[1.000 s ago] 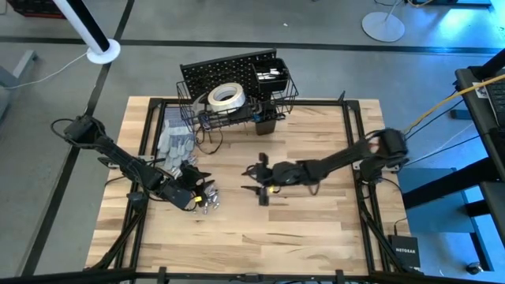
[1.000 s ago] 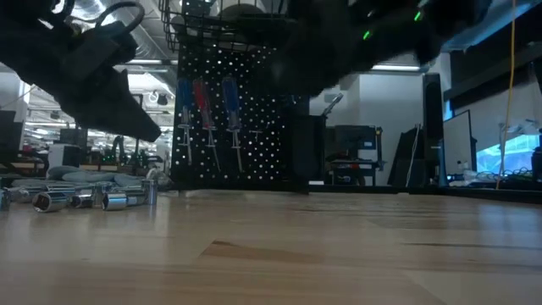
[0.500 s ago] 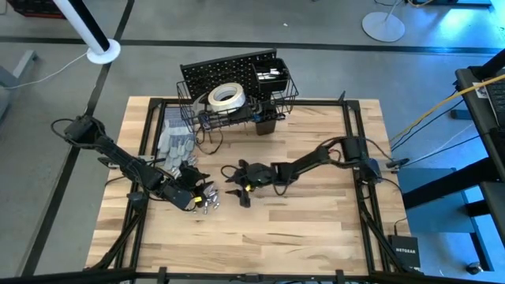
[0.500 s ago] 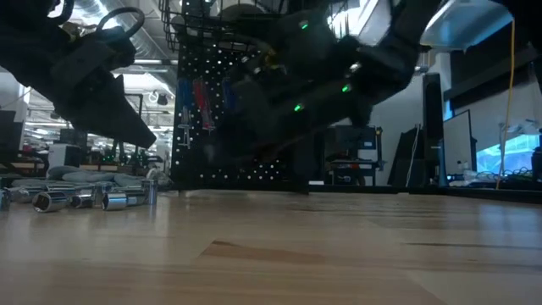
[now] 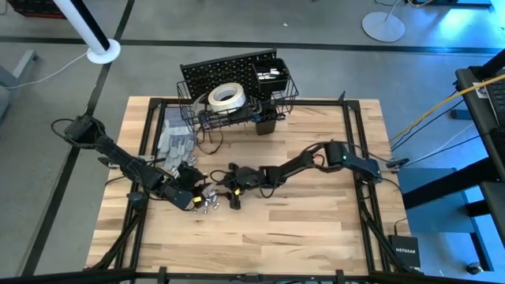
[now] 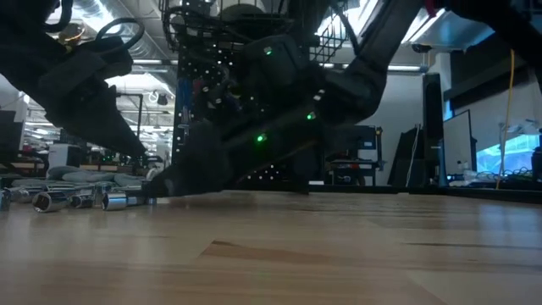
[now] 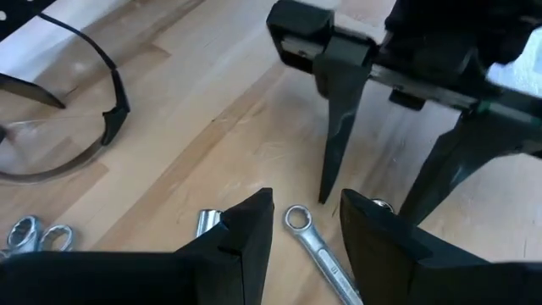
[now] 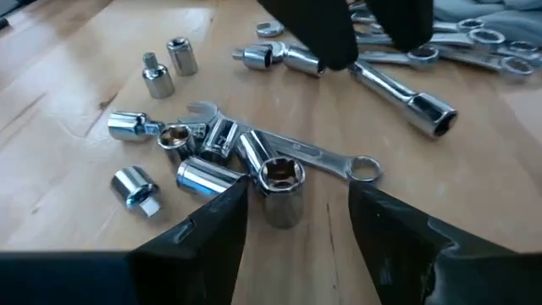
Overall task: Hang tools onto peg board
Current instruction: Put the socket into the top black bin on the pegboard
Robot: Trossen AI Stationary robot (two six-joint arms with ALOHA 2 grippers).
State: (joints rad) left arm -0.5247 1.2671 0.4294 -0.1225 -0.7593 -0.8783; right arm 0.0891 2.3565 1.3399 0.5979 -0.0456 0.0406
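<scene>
Reaching across the table toward the loose metal pile, I have my right gripper [image 5: 234,197] low over the sockets [image 8: 199,157] and the combination wrench [image 8: 318,161], fingers spread wide with nothing between them. The wrench lies flat on the wood with its ring end free, partly under a large socket [image 8: 279,182], which I judge makes a clean pinch awkward (the socket may roll if nudged). My left gripper [image 5: 197,197] sits just beside the same pile on its other side, its fingers apart and empty too; from its wrist camera a small wrench [image 7: 318,250] lies on the table directly ahead of them, with my right fingers [image 7: 339,127] standing tip-down close by. Both grippers crowd one small patch, so contact between them is a risk I note. The peg board [image 5: 225,71] stands upright at the far edge of the table, well apart from the pile, with the white tape roll [image 5: 226,96] resting in its wire basket [image 5: 288,87]. Grey gloves [image 5: 175,143] lie between board and pile. Safety glasses [image 7: 59,119] rest near the left gripper. Most tools are not yet hung.
</scene>
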